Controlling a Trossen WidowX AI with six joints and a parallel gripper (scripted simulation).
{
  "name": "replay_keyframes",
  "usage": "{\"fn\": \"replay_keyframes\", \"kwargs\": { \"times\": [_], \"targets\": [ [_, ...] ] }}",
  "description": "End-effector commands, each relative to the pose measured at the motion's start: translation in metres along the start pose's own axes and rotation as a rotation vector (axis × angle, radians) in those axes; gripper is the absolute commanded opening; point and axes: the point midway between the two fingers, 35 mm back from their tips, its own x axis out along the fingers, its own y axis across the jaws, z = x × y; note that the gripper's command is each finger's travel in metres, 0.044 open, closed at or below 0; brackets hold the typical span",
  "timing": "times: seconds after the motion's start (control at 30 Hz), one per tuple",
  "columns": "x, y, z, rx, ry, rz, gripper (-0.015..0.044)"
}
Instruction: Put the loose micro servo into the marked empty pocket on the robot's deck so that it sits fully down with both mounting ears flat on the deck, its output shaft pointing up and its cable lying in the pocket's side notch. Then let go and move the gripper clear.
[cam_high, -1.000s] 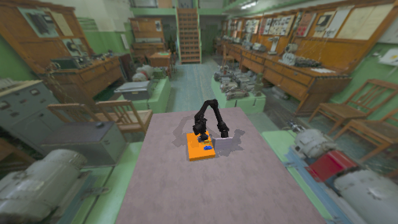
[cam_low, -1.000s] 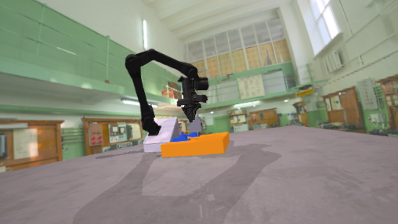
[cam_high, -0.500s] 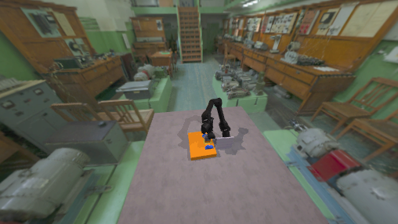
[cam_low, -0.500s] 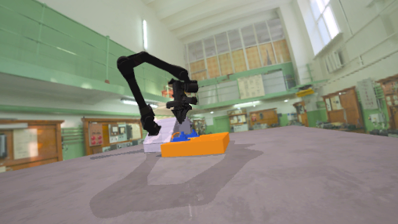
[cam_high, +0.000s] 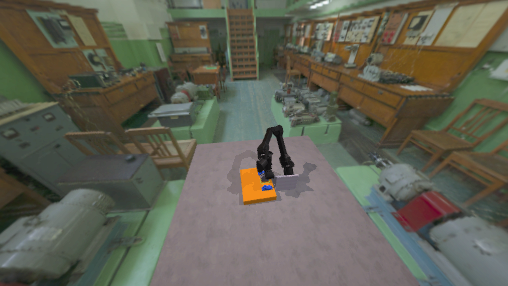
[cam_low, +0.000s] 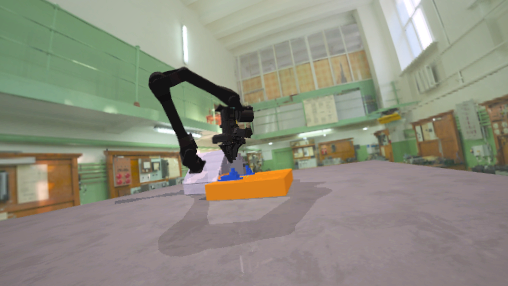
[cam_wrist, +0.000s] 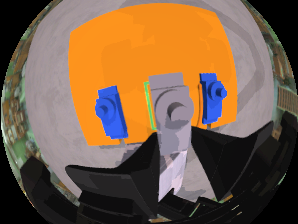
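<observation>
My gripper (cam_high: 266, 176) (cam_low: 231, 159) (cam_wrist: 173, 133) is shut on the grey micro servo (cam_wrist: 171, 97), whose round shaft points up toward the wrist camera. The servo is over the orange deck (cam_high: 250, 194) (cam_low: 250, 190) (cam_wrist: 150, 30), between two blue servos. One blue servo (cam_wrist: 112, 112) is at left and the other blue servo (cam_wrist: 212, 100) at right in the wrist view. The pocket's green outline (cam_wrist: 149, 106) shows along the held servo's left side; the servo hides the rest. A thin orange strip to its right may be the cable. The servo appears above the deck; its exact height is unclear.
A pale lilac block (cam_high: 287, 181) (cam_low: 194, 189) stands beside the deck near the arm's base. The blue servos (cam_high: 267, 188) (cam_low: 231, 174) stand up from the deck close to the fingers. The grey table (cam_high: 225, 240) (cam_low: 375, 225) carries deck and block.
</observation>
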Motion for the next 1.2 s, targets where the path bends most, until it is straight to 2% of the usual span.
{"fn": "replay_keyframes", "kwargs": {
  "times": [0.0,1.17],
  "targets": [
    [0.001,0.000,0.001,-0.004,-0.004,-0.001,0.0000],
    [0.031,-0.001,0.001,-0.004,-0.005,-0.003,0.0000]
  ]
}}
